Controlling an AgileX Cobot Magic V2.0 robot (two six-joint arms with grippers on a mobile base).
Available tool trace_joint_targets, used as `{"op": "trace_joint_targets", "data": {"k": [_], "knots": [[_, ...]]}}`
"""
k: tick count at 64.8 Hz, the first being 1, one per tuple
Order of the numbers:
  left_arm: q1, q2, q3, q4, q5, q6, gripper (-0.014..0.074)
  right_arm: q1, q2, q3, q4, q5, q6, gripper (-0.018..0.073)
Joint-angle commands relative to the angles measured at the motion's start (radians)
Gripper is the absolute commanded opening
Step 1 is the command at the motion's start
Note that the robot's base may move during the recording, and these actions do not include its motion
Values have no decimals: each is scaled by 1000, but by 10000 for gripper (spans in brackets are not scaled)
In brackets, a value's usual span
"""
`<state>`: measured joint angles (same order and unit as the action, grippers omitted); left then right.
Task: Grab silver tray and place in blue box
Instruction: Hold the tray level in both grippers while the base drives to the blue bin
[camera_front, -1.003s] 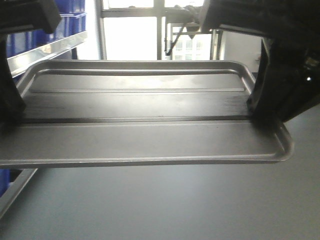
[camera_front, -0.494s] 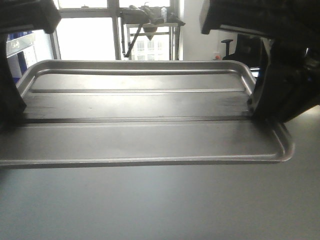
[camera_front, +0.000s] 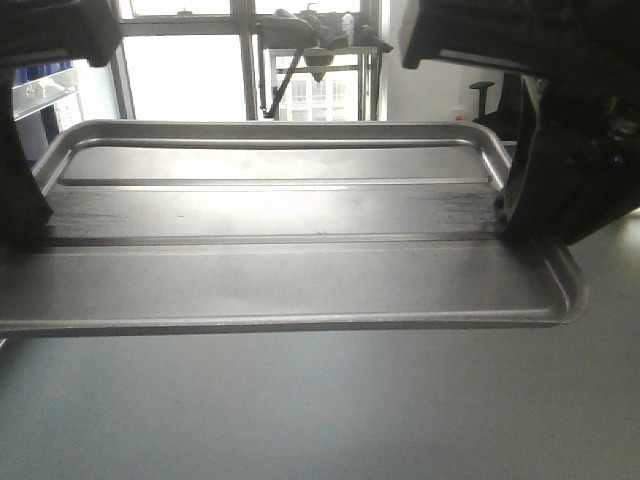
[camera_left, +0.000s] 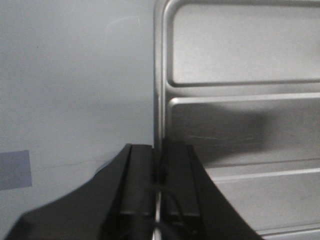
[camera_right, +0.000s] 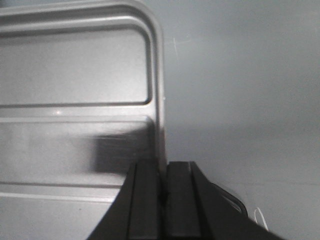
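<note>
The tray (camera_front: 300, 270) hangs level between the two arms, its long side toward me, with two long ridges running across its bottom. The left claw (camera_left: 160, 150) is pinching the rim of one short end, one finger outside the rim and one inside. The right claw (camera_right: 164, 167) is pinching the rim of the opposite end the same way. A plain grey surface (camera_front: 320, 410) lies under the tray, with a grey tape patch (camera_left: 14, 170) off to one side. A bright window (camera_front: 190, 75) glares behind it.
</note>
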<state>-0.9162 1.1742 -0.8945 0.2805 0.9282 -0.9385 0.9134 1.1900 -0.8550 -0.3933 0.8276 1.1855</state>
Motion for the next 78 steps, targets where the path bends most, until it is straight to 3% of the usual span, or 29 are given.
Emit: {"op": "trace_joint_targets", "data": {"k": [1,78], "knots": [[-7,-23,-26,25,-1,0,-15,-7,-27,-25,-56,-10,2,59],[-5,-23,-26,26,-1,0,-15,-7,-27,-25,-56,-8,2,59]]}}
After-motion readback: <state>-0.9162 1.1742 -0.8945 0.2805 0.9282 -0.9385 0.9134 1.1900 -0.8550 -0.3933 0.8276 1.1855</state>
